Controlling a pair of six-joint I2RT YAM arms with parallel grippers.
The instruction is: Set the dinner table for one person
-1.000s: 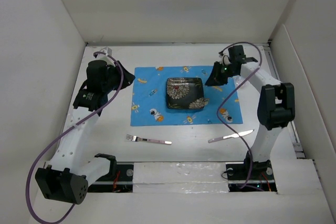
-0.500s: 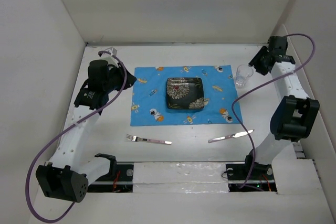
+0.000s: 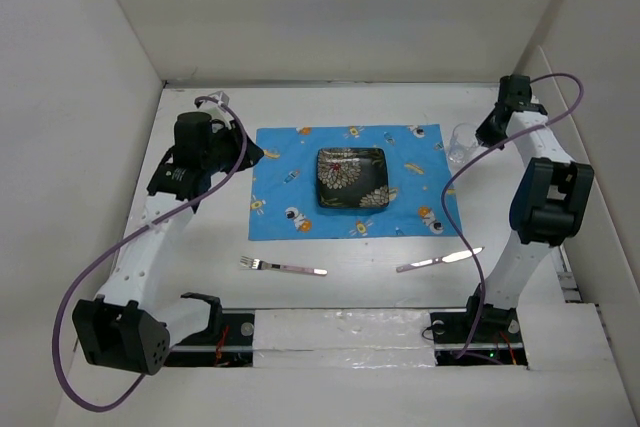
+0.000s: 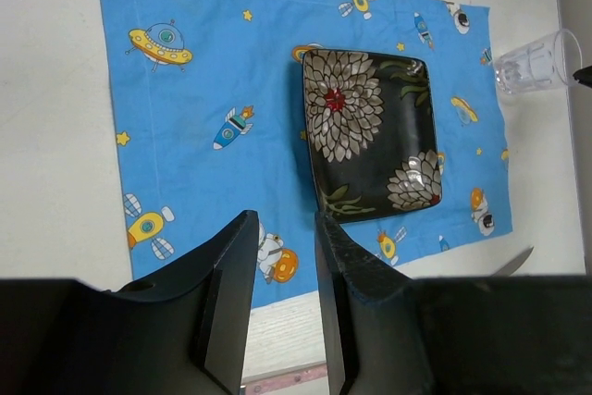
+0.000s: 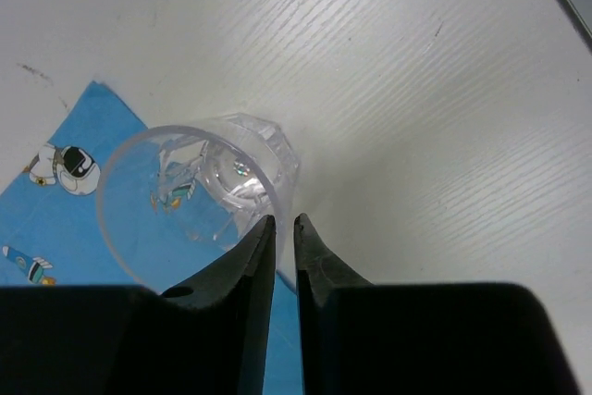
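Observation:
The white dinner table [image 3: 360,107] carries a blue cartoon placemat [image 3: 290,162] with a dark square flowered plate [image 3: 352,178] on it. A clear glass [image 3: 462,144] stands upright just off the placemat's far right corner. In the right wrist view the glass [image 5: 199,193] has its rim running between my right gripper's [image 5: 281,219] nearly closed tips, one finger inside and one outside. My right gripper also shows in the top view [image 3: 485,135]. My left gripper [image 4: 285,219] hovers narrowly open and empty over the placemat's left edge [image 3: 243,154]. The plate [image 4: 370,131] lies ahead of it.
A fork [image 3: 283,267] and a knife [image 3: 440,260] lie on the table in front of the placemat, near the arm bases. White walls close in the table at the left, back and right. The right arm stands by the right wall.
My right gripper moved from the placemat's far right part out to the right. The glass now stands off the placemat's corner. My left gripper barely shifted.

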